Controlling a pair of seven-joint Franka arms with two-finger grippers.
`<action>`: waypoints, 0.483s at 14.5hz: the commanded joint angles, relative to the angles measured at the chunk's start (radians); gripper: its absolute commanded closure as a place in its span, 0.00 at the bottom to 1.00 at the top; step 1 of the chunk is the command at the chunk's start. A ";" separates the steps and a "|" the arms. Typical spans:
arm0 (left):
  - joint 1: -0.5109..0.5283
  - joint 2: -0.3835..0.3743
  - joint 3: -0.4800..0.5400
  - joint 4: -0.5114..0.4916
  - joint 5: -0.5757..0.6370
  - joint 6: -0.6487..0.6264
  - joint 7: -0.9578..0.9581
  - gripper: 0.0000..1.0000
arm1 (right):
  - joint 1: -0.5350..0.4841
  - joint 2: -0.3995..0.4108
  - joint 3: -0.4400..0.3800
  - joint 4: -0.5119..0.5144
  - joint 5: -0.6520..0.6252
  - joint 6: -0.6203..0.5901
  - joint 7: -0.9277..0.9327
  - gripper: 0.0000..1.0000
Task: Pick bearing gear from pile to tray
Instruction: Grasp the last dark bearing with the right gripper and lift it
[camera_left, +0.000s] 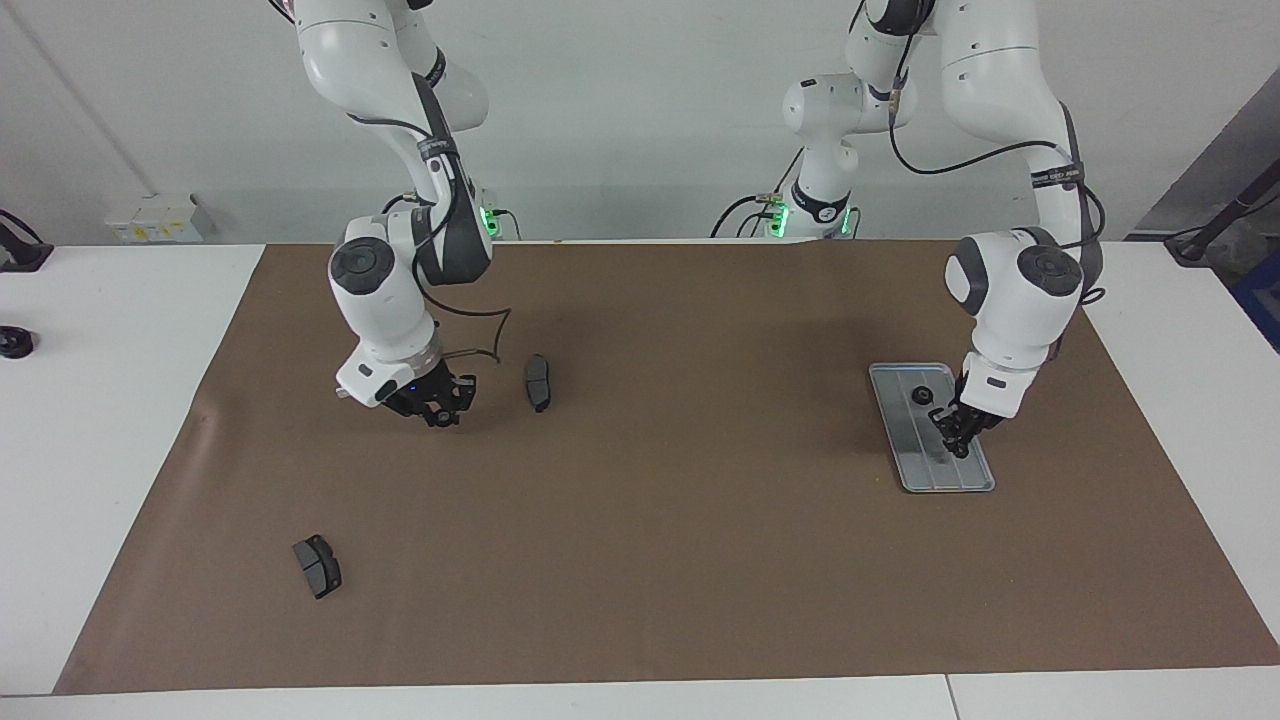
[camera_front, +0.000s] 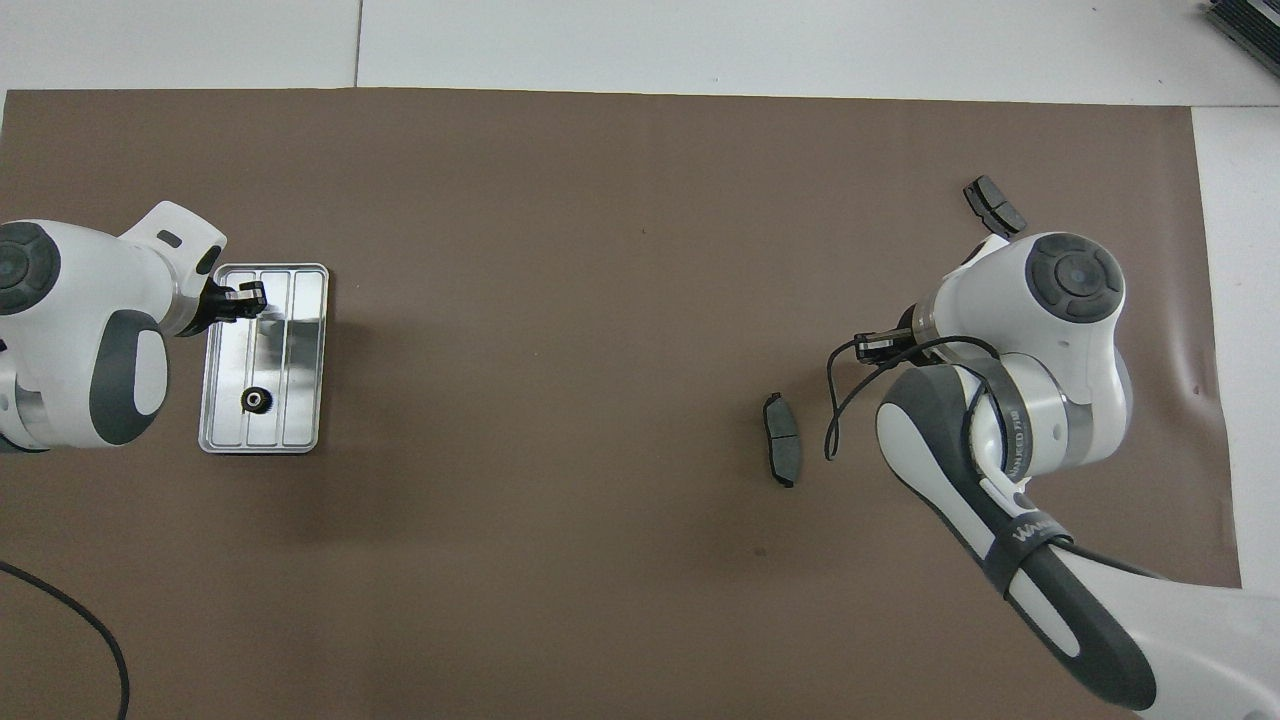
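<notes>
The left gripper (camera_left: 955, 443) hangs low over the tray (camera_left: 975, 478), above the half of it farther from the robots. Its fingertips are drawn together, and something small and dark shows between them in the overhead view (camera_front: 247, 298) (whether that is a gear or only the fingertips themselves cannot be told). Whether the tips touch the tray floor cannot be told either.

One gear (camera_left: 921, 394) lies in the tray (camera_front: 312, 280), in the half nearer the robots, clear of the gripper; from above it (camera_front: 257, 400) sits on the middle ridge lane.

The right gripper (camera_left: 440, 408) hangs low over the mat (camera_left: 640, 560) toward the right arm's end of the table, just beside a brake pad (camera_left: 538, 382). Its fingers look nearly closed, but whether they hold anything cannot be told; from above only its tip (camera_front: 876, 345) shows under the wrist.

That pad (camera_front: 782, 452) lies flat on the mat, apart from the gripper. A second pad (camera_left: 317, 566) lies farther from the robots, near the mat's corner, partly covered by the right arm in the overhead view (camera_front: 990, 203).
</notes>
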 joint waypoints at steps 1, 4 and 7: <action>0.013 -0.005 -0.012 -0.024 -0.004 0.019 0.002 0.52 | 0.103 0.010 0.007 0.068 0.019 -0.024 0.132 0.85; 0.011 -0.007 -0.014 -0.032 -0.004 0.015 0.002 0.32 | 0.222 0.031 0.007 0.140 0.025 -0.007 0.259 0.92; -0.001 -0.017 -0.014 -0.023 -0.004 0.007 0.002 0.25 | 0.306 0.051 0.007 0.194 0.071 0.029 0.307 0.95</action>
